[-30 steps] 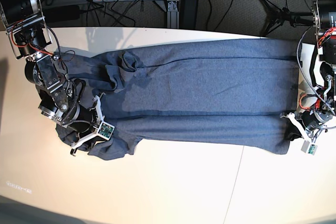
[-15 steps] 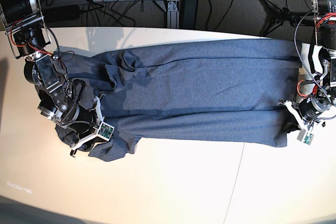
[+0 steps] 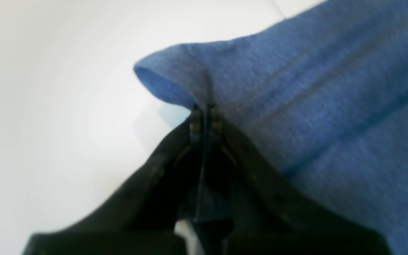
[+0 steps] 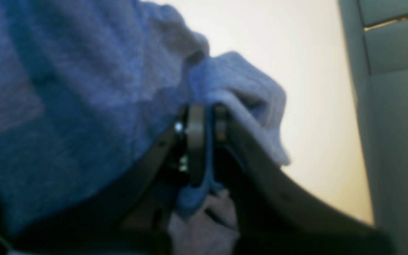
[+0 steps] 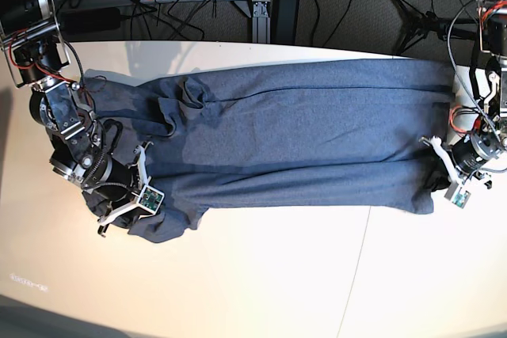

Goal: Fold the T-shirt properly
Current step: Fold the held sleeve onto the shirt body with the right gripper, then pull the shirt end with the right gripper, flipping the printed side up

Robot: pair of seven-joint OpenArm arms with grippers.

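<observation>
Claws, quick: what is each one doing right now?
Left claw: shut on an edge of the slate-blue cotton T-shirt.
Right claw: shut on a bunched fold of the same T-shirt.

Bright even light, blurry wrist views, soft shadows, curved edges

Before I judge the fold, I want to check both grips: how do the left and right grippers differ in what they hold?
The left gripper pinches a thin, flat hem edge of the T-shirt; the right gripper clamps a thicker, bunched wad. In the base view, the left sits at the straight end on that view's right, the right at the rumpled sleeve end. Both are shut on cloth.
</observation>
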